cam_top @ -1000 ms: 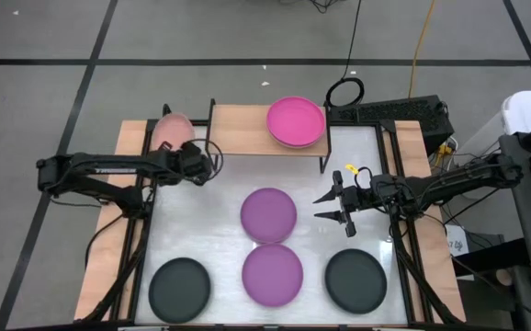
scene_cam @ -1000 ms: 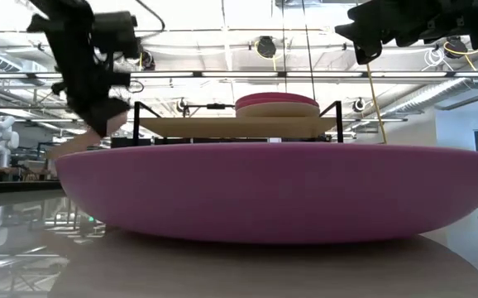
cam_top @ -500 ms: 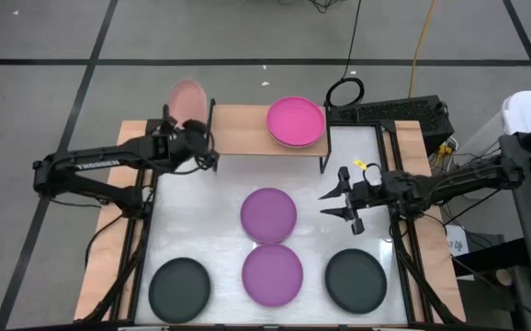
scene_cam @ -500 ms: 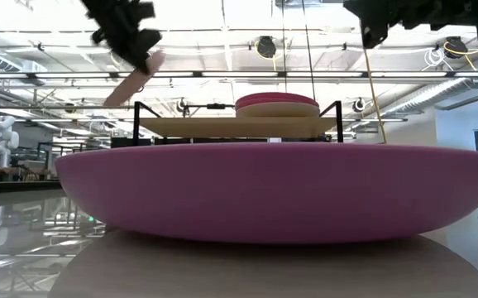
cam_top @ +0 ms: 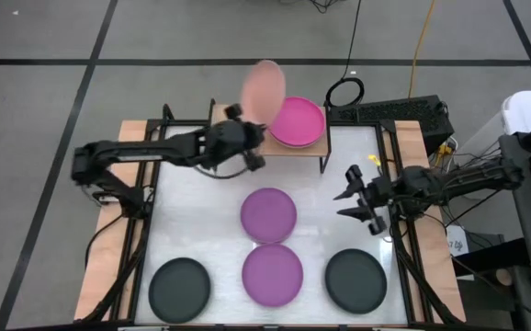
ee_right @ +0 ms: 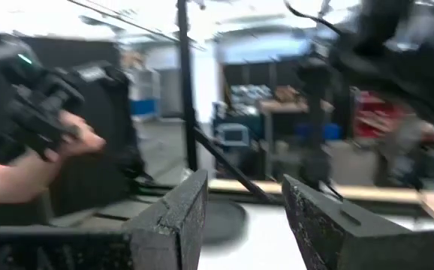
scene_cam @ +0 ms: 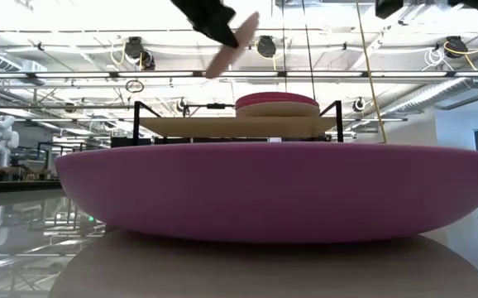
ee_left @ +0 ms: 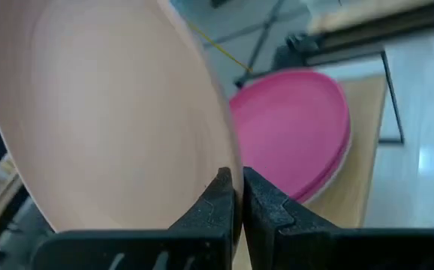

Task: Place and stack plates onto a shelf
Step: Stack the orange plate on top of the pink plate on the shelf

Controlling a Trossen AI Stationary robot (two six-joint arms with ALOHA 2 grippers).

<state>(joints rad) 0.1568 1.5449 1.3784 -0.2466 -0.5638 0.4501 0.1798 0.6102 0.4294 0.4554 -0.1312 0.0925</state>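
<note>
Seven plates show in the top-down picture. Two are black: one at seven o'clock on the table, the other at five o'clock. Two are purple: one at the centre, the other at six o'clock. One salmon pink plate is tilted in the air at twelve o'clock. One magenta plate lies on another plate at one o'clock, on the single shelf; the lower one's colour is unclear. Two robot arms reach in, one from nine o'clock, one from three o'clock.
</note>
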